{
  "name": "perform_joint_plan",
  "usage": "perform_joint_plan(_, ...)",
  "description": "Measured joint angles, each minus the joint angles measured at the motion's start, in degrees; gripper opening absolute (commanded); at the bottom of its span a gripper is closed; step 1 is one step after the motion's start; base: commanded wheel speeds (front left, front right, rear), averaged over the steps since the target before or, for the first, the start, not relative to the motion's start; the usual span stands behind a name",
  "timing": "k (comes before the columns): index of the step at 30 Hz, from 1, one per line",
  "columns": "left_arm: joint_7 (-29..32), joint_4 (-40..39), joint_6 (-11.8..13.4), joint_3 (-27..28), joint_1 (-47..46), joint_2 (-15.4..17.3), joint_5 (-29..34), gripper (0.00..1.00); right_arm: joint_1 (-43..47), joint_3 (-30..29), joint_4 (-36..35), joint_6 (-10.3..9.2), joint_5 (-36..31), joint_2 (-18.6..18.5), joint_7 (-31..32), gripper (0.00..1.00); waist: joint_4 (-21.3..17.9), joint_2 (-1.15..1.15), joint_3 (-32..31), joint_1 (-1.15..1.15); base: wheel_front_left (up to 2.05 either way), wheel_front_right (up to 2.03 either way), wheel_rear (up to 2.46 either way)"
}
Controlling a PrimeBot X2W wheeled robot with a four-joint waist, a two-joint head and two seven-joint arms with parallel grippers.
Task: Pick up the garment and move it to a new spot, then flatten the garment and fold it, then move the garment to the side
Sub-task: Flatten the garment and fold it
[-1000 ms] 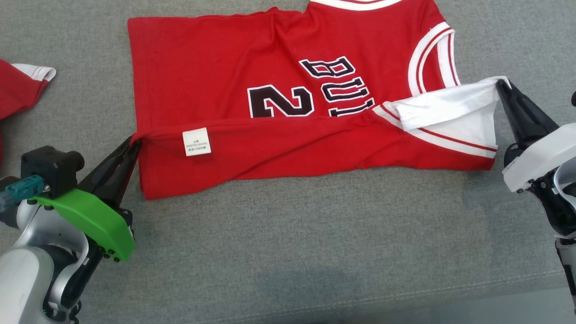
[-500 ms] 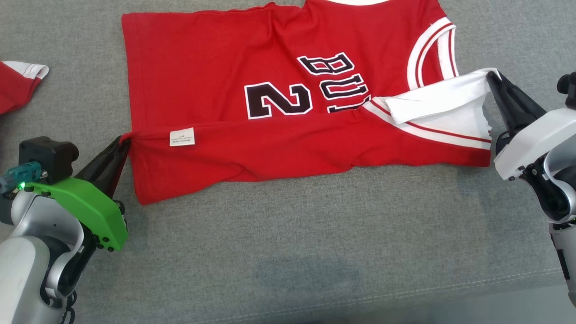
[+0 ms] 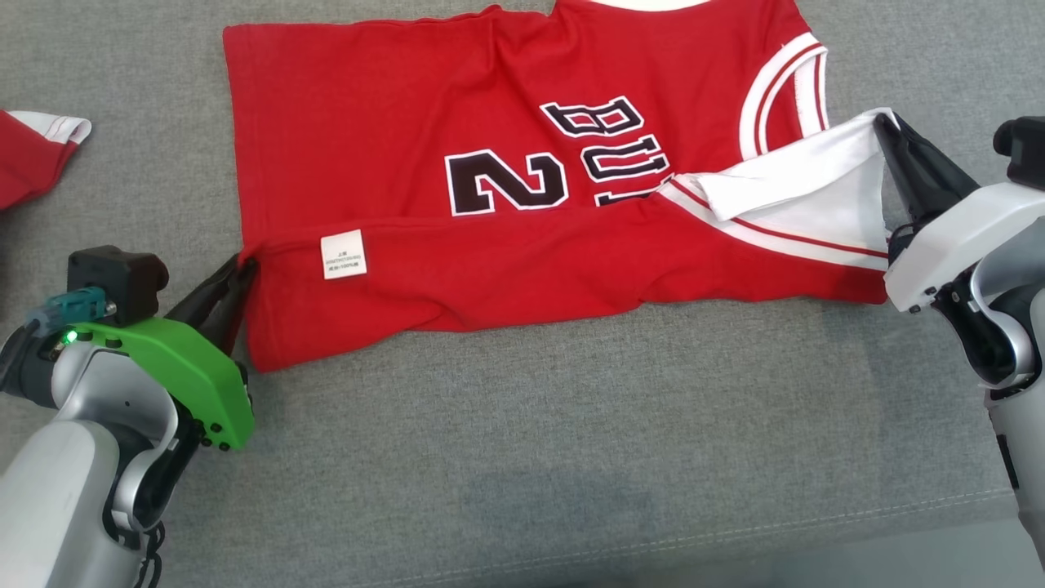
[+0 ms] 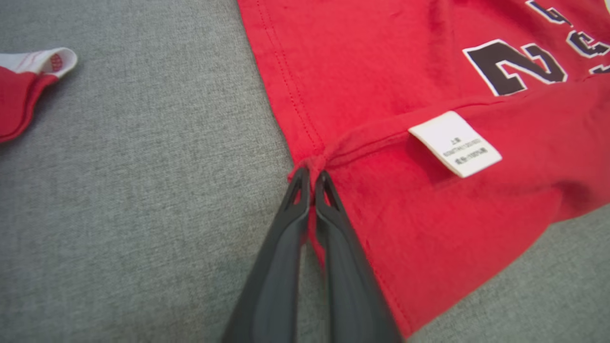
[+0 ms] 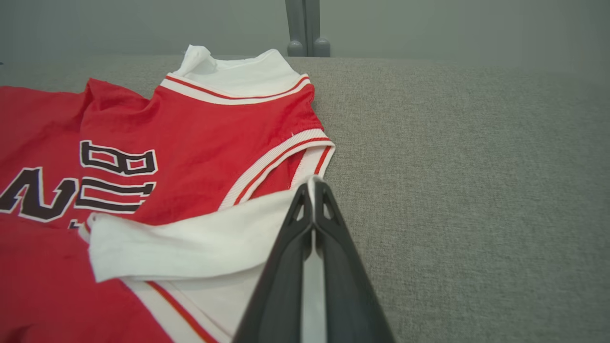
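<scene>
The garment (image 3: 457, 106) is a red basketball jersey with white trim and black lettering, spread on the grey cushion with its near long edge folded over onto itself. A white care label (image 3: 343, 254) shows on the folded strip. My left gripper (image 3: 245, 265) is shut on the garment's hem corner at the left; in the left wrist view red cloth (image 4: 333, 95) is pinched between the fingertips (image 4: 301, 177). My right gripper (image 3: 883, 122) is shut on the white shoulder corner at the right, lifted slightly, and the same garment (image 5: 190, 124) lies left of that gripper (image 5: 312, 183).
A second red and white piece of clothing (image 3: 37, 151) lies at the far left edge, also seen in the left wrist view as cloth (image 4: 26, 81). The grey cushion's seam (image 3: 735, 531) runs along the near side. A grey post (image 5: 305, 28) stands behind the cushion.
Both grippers keep their hold. The right gripper has carried the white shoulder corner slightly toward the far side and inward. The left gripper shifted slightly with the hem corner; the camera also shifted a little.
</scene>
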Motion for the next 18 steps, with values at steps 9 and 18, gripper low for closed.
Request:
perform_joint_plan(9, -0.62, 3.12, 0.70, 0.08, -0.04, -1.48, 0.03, 1.00, -0.94, 0.15, 1.83, -0.13, -1.48, 1.14, -3.86, 1.00, 0.03, 0.00, -1.44, 0.00, 0.00, 0.00, 0.00)
perform_joint_plan(18, -3.65, 1.62, 3.28, 3.09, 2.61, -4.93, -3.07, 1.00, 3.20, -0.04, -0.81, -0.87, -1.55, 1.63, -7.82, 1.00, -0.23, 0.00, -4.17, 0.00, 0.00, 0.00, 0.00)
